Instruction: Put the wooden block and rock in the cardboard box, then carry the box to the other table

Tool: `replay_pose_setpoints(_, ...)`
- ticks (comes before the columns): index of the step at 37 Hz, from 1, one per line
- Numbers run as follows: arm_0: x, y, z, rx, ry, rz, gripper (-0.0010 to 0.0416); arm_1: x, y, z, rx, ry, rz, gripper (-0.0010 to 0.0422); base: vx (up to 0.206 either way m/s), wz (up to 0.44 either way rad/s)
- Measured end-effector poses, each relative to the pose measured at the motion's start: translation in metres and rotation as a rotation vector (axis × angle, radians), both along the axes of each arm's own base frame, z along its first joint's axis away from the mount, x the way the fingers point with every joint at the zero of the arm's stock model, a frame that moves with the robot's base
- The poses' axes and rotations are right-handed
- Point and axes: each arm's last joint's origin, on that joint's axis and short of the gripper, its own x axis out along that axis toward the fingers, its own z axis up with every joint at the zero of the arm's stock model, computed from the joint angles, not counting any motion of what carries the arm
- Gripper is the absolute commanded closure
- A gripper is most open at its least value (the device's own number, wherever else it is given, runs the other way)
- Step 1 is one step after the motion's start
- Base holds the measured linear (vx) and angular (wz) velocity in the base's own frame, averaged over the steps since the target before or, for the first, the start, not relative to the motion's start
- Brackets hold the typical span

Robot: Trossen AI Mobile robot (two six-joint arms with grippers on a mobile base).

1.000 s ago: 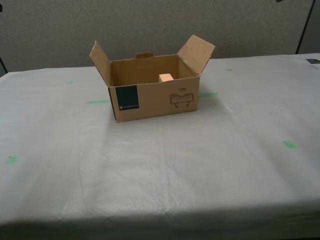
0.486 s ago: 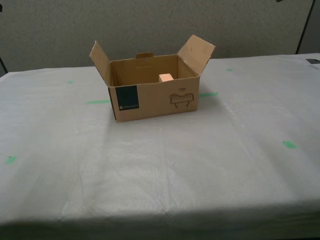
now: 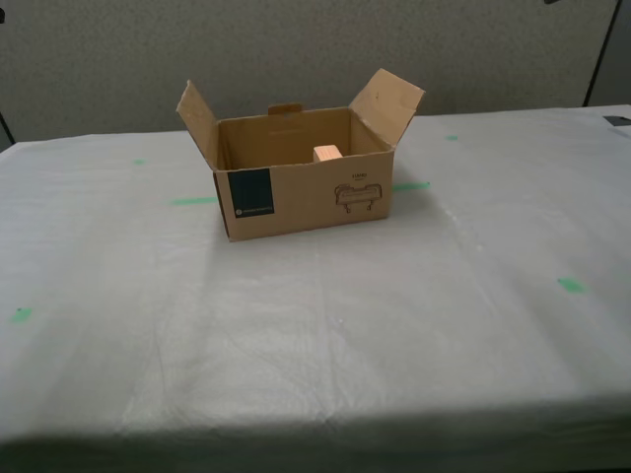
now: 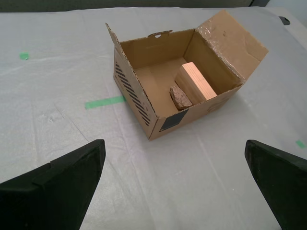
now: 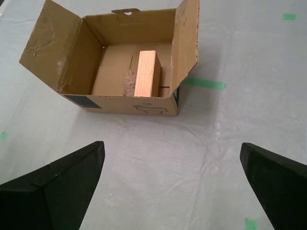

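Note:
The cardboard box (image 3: 296,202) stands with its flaps up on the other table (image 3: 345,325), a wide top under a wrinkled pale sheet. The wooden block (image 3: 327,153) pokes up inside it. Both wrist views look down into the box (image 4: 136,96) (image 5: 129,104). There the wooden block (image 4: 196,82) (image 5: 146,73) lies on the box floor with the rock (image 4: 180,98) (image 5: 128,85) touching its side. My first gripper (image 5: 170,187) and my second gripper (image 4: 175,191) hang open over the sheet, short of the box and holding nothing. Neither arm shows in the exterior view.
Green tape marks dot the sheet, among them a strip (image 3: 192,201) beside the box and a spot (image 3: 570,285) at the exterior view's right. A grey partition wall (image 3: 296,49) runs behind the table. A small dark object (image 3: 616,120) lies at the far right edge.

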Motion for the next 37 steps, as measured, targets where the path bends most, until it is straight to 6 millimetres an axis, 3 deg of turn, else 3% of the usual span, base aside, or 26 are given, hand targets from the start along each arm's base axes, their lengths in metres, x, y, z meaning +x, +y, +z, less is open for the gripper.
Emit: replay_pose_setpoints(37, 0.0, 0.0, 0.0, 0.0, 0.0, 0.0, 0.0012, 0.0, 0.0, 0.0, 0.0, 0.0, 0.0, 0.0014, 0.0, 0.0)
